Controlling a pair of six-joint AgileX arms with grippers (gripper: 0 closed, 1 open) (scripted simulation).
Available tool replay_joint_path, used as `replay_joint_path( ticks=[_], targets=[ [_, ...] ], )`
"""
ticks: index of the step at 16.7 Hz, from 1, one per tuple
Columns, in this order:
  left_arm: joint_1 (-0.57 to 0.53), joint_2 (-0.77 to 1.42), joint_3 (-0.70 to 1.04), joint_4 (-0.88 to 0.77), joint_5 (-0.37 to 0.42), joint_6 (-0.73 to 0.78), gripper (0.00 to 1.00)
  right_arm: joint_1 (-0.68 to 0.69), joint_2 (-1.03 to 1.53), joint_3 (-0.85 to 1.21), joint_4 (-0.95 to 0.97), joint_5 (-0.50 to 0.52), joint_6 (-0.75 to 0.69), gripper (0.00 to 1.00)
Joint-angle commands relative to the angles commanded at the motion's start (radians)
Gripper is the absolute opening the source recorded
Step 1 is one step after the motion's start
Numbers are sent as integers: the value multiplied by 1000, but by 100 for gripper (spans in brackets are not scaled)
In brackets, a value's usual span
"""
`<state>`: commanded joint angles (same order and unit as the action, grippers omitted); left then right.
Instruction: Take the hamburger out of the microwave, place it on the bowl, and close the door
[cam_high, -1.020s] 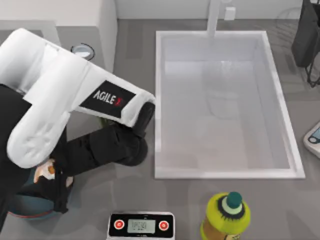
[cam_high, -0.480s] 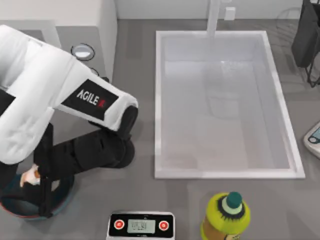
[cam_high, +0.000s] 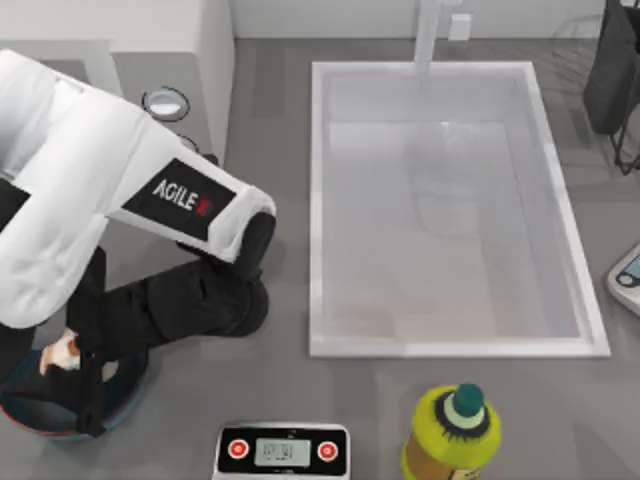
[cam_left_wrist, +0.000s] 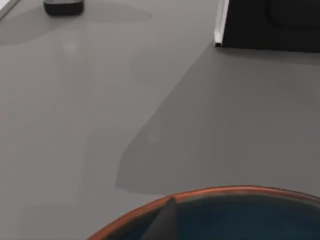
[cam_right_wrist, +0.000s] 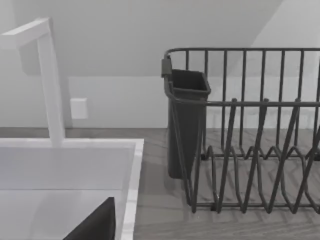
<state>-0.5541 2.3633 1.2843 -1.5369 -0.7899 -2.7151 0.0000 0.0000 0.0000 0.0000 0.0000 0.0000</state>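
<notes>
From above, the left arm was seen bent low at the table's left, its left gripper (cam_high: 75, 365) over the bowl (cam_high: 35, 425) with the hamburger (cam_high: 62, 352) (grip could not be told). The left wrist view offered the bowl's reddish rim (cam_left_wrist: 200, 196) on grey counter (cam_left_wrist: 75, 125). A dish rack (cam_right_wrist: 250, 135) beside the sink (cam_right_wrist: 65, 165) was shown by the right wrist.

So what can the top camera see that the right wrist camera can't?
Top view alone: my left arm reaching over the blue bowl, the hamburger at that bowl, the microwave, the scale and the yellow-green bottle.
Right wrist view alone: a side-on look at the dish rack's upright bars.
Both: the white sink, its tap and some of the dark rack.
</notes>
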Motion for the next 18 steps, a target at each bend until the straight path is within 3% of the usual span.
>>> replay_joint_path(
  ticks=[8, 18],
  targets=[
    [0, 0, 0, 0, 0, 0, 98, 0, 0, 0, 0, 0, 0, 100],
    [-12, -48, 3, -26, -16, -40, 100, 0, 0, 0, 0, 0, 0, 100]
  ],
)
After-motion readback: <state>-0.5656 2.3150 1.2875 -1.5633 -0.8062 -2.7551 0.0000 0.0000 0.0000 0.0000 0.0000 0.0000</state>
